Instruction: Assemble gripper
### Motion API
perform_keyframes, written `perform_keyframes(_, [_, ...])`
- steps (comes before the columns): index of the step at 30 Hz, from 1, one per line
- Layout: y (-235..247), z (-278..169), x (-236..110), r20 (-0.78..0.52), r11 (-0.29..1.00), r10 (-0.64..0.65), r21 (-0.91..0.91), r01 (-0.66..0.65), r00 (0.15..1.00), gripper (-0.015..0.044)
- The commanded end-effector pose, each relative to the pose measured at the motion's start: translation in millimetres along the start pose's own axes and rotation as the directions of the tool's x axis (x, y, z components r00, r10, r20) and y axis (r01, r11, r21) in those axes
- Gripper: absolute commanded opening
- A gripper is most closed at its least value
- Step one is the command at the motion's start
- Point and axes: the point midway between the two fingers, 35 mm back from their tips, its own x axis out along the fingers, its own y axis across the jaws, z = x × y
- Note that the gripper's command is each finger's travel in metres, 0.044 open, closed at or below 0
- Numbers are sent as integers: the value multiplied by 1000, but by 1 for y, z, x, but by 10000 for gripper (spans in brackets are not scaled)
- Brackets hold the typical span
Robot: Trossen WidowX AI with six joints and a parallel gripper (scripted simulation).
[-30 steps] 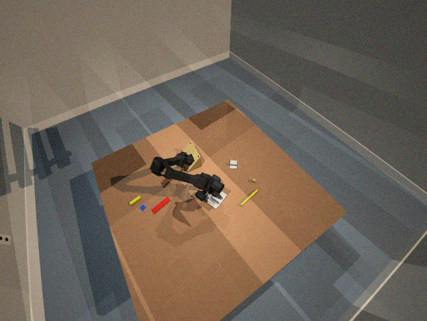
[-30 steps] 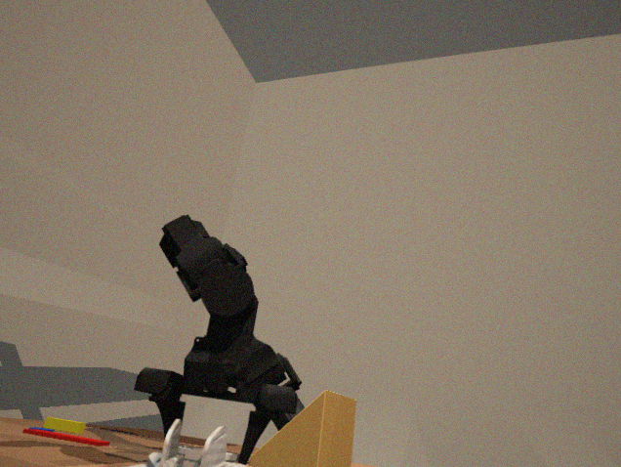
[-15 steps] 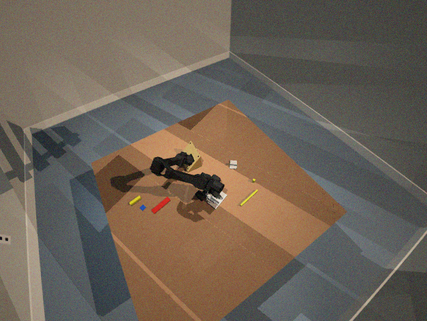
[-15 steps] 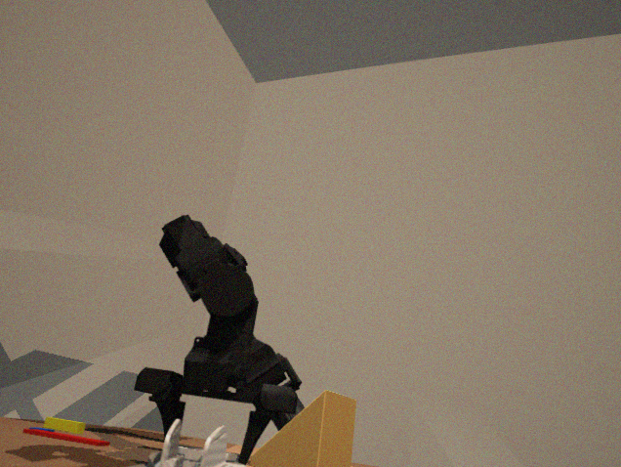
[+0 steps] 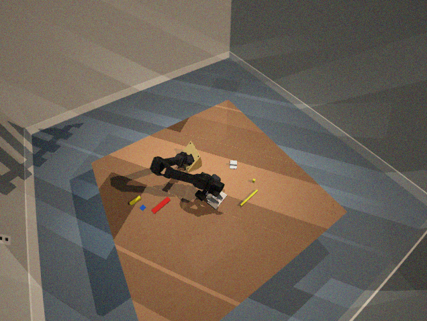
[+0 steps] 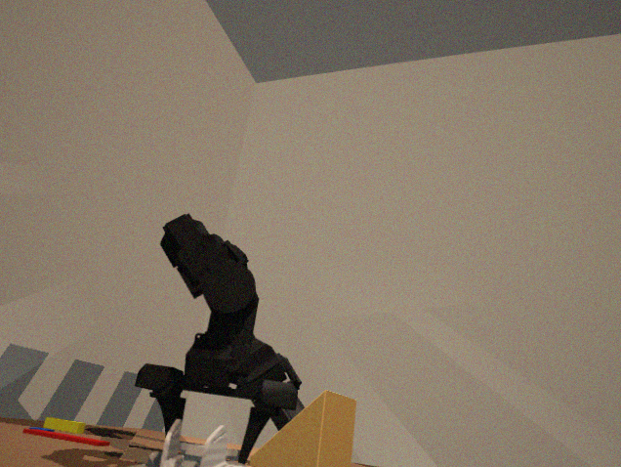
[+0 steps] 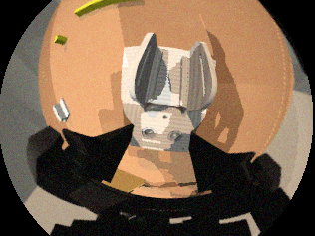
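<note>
The white gripper base [image 5: 216, 205] [image 7: 128, 91] lies on the table under my hand. Two pale jaws stand up on it, the left jaw [image 7: 145, 74] [image 6: 172, 444] and the right jaw [image 7: 205, 79] [image 6: 215, 445], ribbed faces towards each other. My gripper [image 7: 161, 129] [image 6: 205, 446] is shut on the housing plate [image 7: 160, 143], a small pale plate with two round holes, at the near end of the jaws. The plate hides the pins and the gear teeth. Whether the stubs sit in its holes, and whether it lies level, I cannot tell.
A tan wedge [image 5: 192, 153] [image 6: 336, 432] stands by the arm. A small white part [image 5: 233, 164] [image 7: 61, 110], a yellow cube [image 5: 254, 180] [image 7: 60, 40] and a yellow rod [image 5: 249, 198] [image 7: 101, 4] lie to one side; a red bar [image 5: 161, 205], blue piece [image 5: 142, 207] and yellow cylinder [image 5: 135, 200] opposite.
</note>
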Motion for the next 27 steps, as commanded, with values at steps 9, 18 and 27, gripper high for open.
perform_keyframes(9, [0,0,3,0,1000,2,3,-2,1000,351])
perform_keyframes(18, [0,0,5,0,1000,2,3,-2,1000,351])
perform_keyframes(27, [0,0,5,0,1000,2,3,-2,1000,351])
